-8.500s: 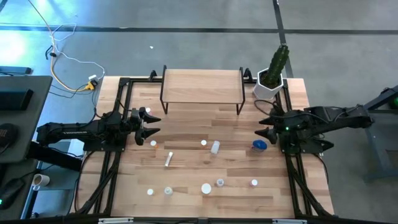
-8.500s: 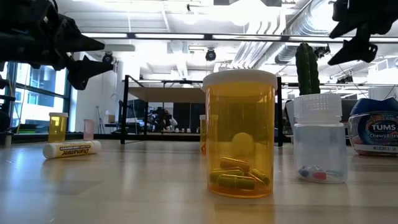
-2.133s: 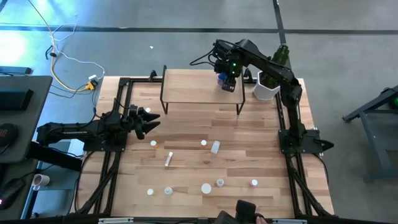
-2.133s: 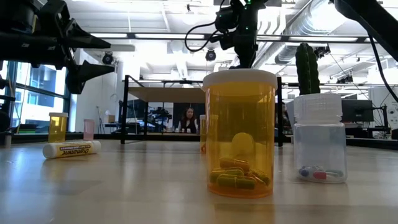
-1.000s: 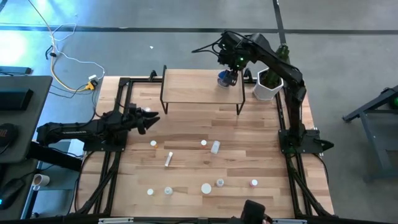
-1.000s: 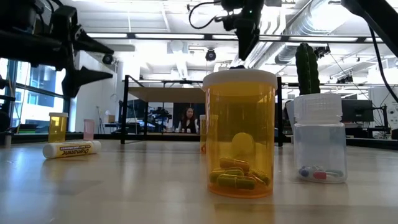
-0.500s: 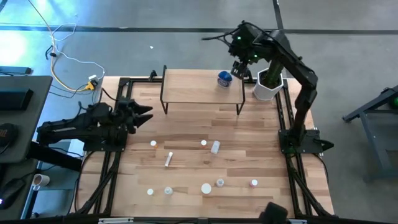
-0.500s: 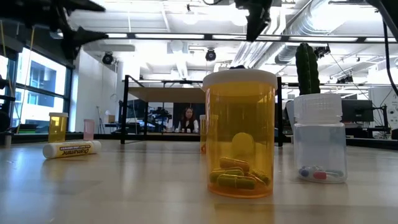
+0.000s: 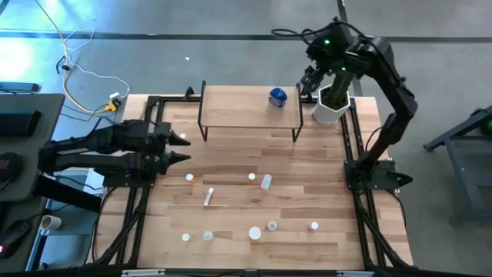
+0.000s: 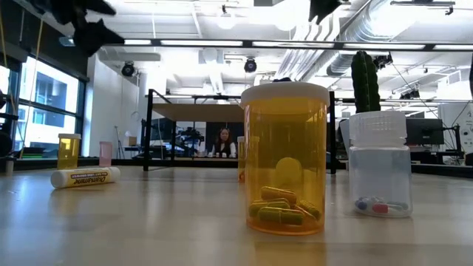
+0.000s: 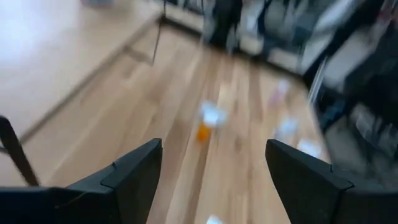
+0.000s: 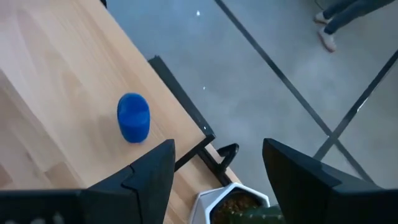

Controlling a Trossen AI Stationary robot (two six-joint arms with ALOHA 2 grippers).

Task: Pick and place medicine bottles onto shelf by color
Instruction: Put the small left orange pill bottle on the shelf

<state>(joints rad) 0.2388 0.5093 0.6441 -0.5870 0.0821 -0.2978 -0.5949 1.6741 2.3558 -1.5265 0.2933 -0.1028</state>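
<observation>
The left gripper (image 9: 178, 147) hangs over the left edge of the table (image 9: 231, 219) with its fingers spread wide and nothing between them. I think its next job is to fetch one of the small medicine bottles, so here is how I would do it well.

Nearest in front of its fingertips stands a small white-capped bottle (image 9: 190, 178), and just beyond that a yellow-labelled white tube (image 9: 208, 196) lies on its side. The standing one is the easier choice: come from above, put one finger on each side of the cap, and close slowly so it does not tip. The lying tube can roll, so it should be taken across its length.

Farther away, more bottles stand spread out: a pair near the middle (image 9: 258, 180) and a row along the front (image 9: 254, 232). These are well apart from each other, so there is room for the fingers.

Close to this gripper is the shelf (image 9: 248, 106), where the blue bottle (image 9: 277, 96) already stands at the right end. The left part is bare, so other colours should go there.

The right gripper (image 9: 311, 79) is beyond the shelf's right end, near the cactus pot (image 9: 331, 105), open and holding nothing.
</observation>
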